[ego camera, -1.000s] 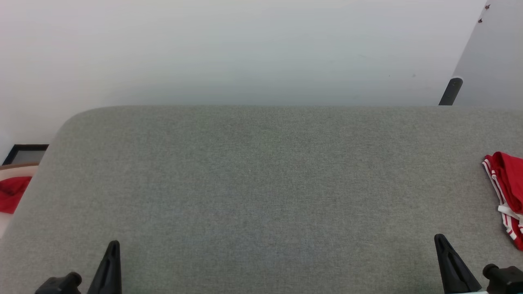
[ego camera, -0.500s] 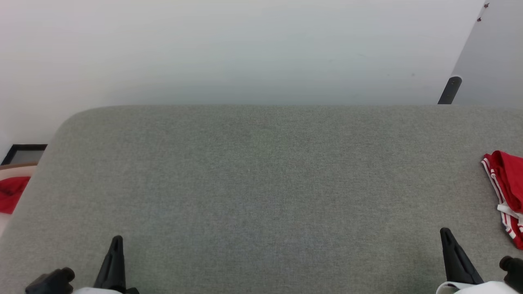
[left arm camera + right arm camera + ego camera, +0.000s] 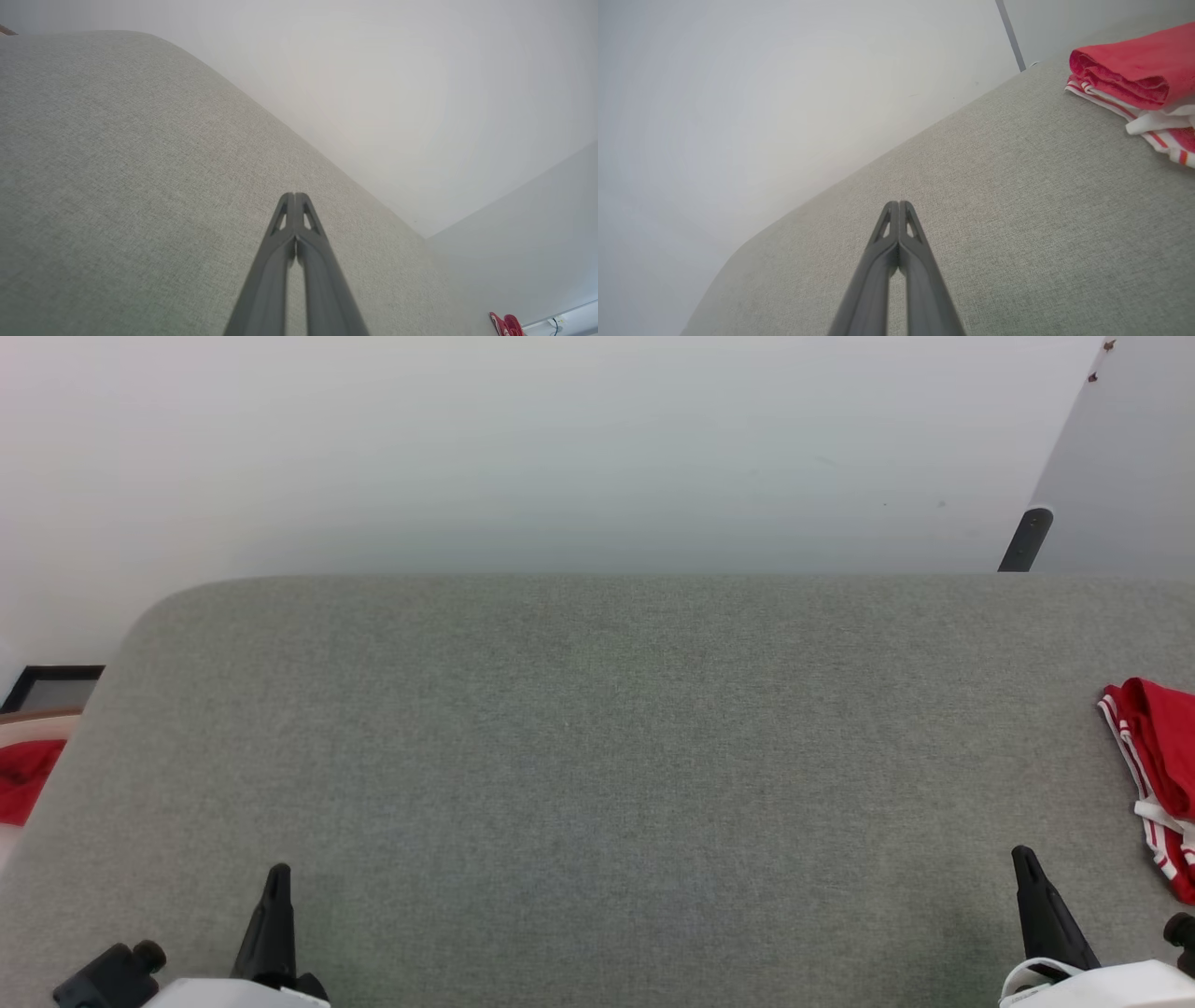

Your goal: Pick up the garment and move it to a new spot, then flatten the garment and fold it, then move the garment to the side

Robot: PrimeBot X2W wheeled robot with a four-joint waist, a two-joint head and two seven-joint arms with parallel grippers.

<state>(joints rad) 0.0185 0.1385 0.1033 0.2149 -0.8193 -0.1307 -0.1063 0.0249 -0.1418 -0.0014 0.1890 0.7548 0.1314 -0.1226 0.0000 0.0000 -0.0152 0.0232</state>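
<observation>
Grey woven fabric covers the table (image 3: 597, 728), which runs back to a plain pale wall (image 3: 560, 448).

In the head view, the left gripper (image 3: 277, 887) shows at the lower left and the right gripper (image 3: 1025, 863) at the lower right. Each has its fingers pressed together with nothing between them. Over the last second both tips have crept a little farther up over the table, and pale forearms (image 3: 233, 994) have come into sight behind them. The whole picture has also shifted slightly, so part of that is the camera. The garment (image 3: 1158, 756) lies folded at the table's right edge, cut off by the frame. It is where it lay a second ago, apart from both grippers. A red cloth scrap (image 3: 23, 784) sits beyond the table's left edge.

In the left wrist view, that gripper's fingers meet at the tip over bare fabric, and a sliver of the garment (image 3: 504, 324) shows far off at the lower right.

In the right wrist view, the right gripper is likewise closed and empty. The garment (image 3: 1129, 70) sits at the upper right, red on top with striped trim beneath, and nothing touches it.

With the garment folded and set aside and both grippers empty, the task looks done, and the arms seem only to be settling.
</observation>
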